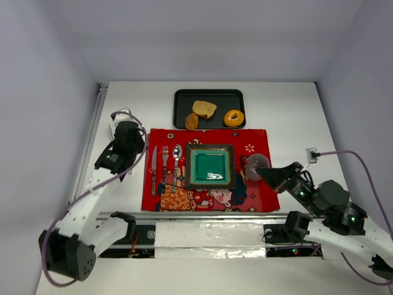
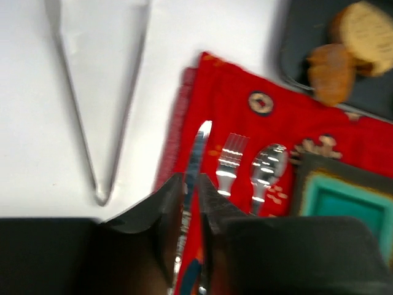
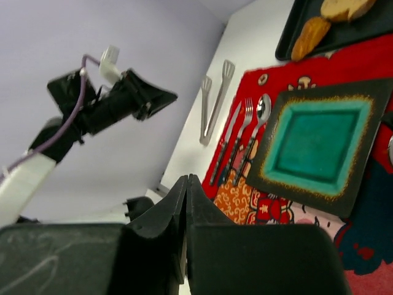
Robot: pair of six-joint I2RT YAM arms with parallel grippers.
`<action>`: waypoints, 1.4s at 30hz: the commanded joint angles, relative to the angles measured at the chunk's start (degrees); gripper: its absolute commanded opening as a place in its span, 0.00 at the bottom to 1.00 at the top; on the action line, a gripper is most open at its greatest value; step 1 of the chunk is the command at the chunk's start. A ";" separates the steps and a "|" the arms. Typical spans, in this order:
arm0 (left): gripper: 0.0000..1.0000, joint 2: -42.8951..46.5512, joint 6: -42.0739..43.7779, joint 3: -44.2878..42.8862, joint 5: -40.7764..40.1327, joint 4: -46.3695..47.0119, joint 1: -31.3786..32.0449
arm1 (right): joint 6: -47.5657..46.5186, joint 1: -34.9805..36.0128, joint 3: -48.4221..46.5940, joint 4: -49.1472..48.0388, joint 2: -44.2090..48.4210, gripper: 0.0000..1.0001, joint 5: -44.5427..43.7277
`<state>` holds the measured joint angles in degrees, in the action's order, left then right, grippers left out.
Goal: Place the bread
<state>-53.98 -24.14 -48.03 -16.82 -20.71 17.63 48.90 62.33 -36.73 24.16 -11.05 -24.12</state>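
Note:
The bread lies on a black tray (image 1: 182, 101) at the back: a tan toast slice (image 1: 204, 109), a dark-brown chunk (image 1: 191, 121) and a golden ring bun (image 1: 233, 117). The toast (image 2: 368, 27) and chunk (image 2: 331, 74) also show in the left wrist view, and the chunk (image 3: 310, 37) shows in the right wrist view. My left gripper (image 1: 137, 144) (image 2: 190, 179) hovers over the red placemat's left edge, empty, its jaws closed to a thin gap. My right gripper (image 1: 270, 175) (image 3: 186, 178) is shut and empty at the mat's right side.
A teal square plate (image 1: 210, 167) sits mid-placemat (image 1: 252, 138), with a knife (image 2: 195, 153), fork (image 2: 230, 161) and spoon (image 2: 265, 169) to its left. Metal tongs (image 2: 100, 196) lie on the white table left of the mat. A clear glass cup is near my right gripper.

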 commanded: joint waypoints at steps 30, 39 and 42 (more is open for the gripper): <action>0.33 -49.99 13.33 -15.34 -2.70 17.54 -13.94 | 1.98 0.17 10.10 -9.66 -8.46 0.53 8.39; 0.00 -50.62 14.30 -18.06 -6.20 17.02 -13.94 | 2.07 0.17 11.15 -14.49 -13.03 0.73 11.46; 0.00 -45.55 13.07 -17.45 -5.95 17.19 -13.94 | 1.72 0.17 11.33 -18.35 -16.35 0.87 14.27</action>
<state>-105.62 -10.35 -63.90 -21.02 -3.90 4.01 51.24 62.33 -25.28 12.78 -25.15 -12.78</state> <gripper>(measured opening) 0.025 0.853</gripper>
